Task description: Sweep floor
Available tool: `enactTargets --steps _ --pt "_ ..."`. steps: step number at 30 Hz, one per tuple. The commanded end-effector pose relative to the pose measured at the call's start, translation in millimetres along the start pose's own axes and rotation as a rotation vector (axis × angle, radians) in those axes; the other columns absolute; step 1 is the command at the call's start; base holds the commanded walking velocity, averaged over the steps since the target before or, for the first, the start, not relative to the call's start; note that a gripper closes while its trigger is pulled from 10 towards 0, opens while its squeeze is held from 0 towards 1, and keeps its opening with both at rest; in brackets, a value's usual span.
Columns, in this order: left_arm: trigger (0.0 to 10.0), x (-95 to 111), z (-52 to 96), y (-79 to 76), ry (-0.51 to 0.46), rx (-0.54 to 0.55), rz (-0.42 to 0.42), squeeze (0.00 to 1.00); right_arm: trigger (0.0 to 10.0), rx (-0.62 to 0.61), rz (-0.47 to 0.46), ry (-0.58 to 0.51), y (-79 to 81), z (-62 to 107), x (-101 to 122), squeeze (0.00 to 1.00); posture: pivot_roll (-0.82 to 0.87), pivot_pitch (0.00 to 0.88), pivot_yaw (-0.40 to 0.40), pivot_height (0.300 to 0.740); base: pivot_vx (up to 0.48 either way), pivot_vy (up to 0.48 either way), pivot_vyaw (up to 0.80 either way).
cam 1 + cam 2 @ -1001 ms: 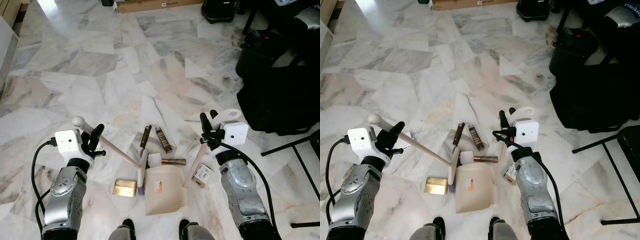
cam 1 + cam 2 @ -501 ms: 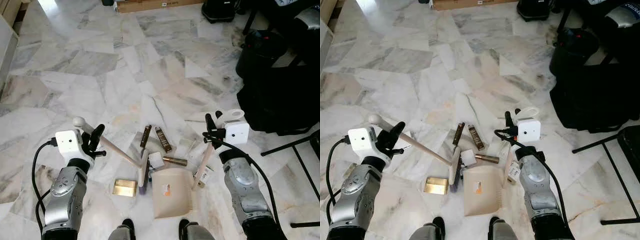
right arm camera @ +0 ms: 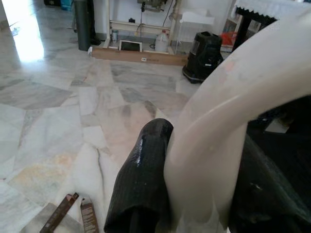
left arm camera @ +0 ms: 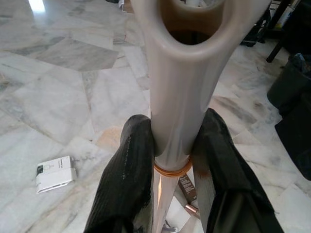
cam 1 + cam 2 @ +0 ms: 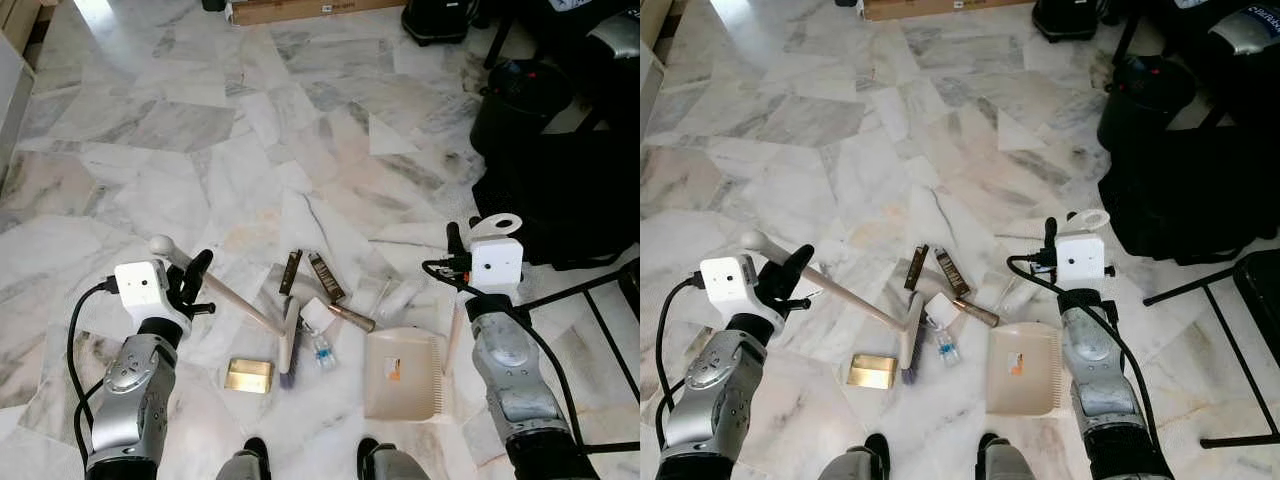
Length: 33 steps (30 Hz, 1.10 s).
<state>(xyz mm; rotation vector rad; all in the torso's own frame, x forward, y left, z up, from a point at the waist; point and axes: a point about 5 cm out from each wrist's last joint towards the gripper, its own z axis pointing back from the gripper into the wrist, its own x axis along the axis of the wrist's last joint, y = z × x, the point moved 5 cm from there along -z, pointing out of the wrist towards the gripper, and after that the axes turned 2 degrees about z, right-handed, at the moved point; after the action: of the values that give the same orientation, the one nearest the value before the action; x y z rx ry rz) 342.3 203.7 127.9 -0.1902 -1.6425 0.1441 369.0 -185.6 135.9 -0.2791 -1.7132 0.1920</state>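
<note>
While clamped in the right hand (image 5: 462, 252), dustpan (image 5: 401, 374) rests below.

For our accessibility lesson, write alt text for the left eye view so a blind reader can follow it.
On a marble floor, the left gripper holds a brush beside scattered litter, while the right gripper holds a cream dustpan by its upright handle. A gold box lies near the brush; black bags stand at right.

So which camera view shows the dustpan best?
The left eye view: the whole beige dustpan lies flat on the floor, with its handle rising to the right gripper. The right eye view shows it less whole. In the right wrist view the fingers clamp its handle.
</note>
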Motion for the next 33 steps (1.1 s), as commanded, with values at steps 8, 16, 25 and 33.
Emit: enactTargets --steps 8,16,25,33 --pt "10.0 -5 3.8 2.7 0.029 0.007 0.003 0.0 10.0 0.034 -0.024 0.027 15.2 2.2 -8 0.0 -0.04 0.298 0.027 0.74 0.0 0.0 0.0" --pt "10.0 -7 3.9 0.5 0.04 -0.005 0.01 0.0 10.0 0.064 -0.027 0.043 21.4 0.3 -11 0.0 -0.04 0.303 0.025 0.74 0.0 0.0 0.0" --pt "10.0 -10 4.5 -3.1 0.057 -0.018 0.023 0.0 10.0 0.15 -0.091 0.033 44.2 -1.2 -8 0.0 -0.04 0.31 0.023 0.74 0.0 0.0 0.0" --pt "10.0 -11 3.7 -6.4 0.061 -0.024 0.029 0.0 10.0 0.159 -0.082 0.011 48.2 -2.8 -3 0.0 -0.04 0.309 0.019 0.74 0.0 0.0 0.0"
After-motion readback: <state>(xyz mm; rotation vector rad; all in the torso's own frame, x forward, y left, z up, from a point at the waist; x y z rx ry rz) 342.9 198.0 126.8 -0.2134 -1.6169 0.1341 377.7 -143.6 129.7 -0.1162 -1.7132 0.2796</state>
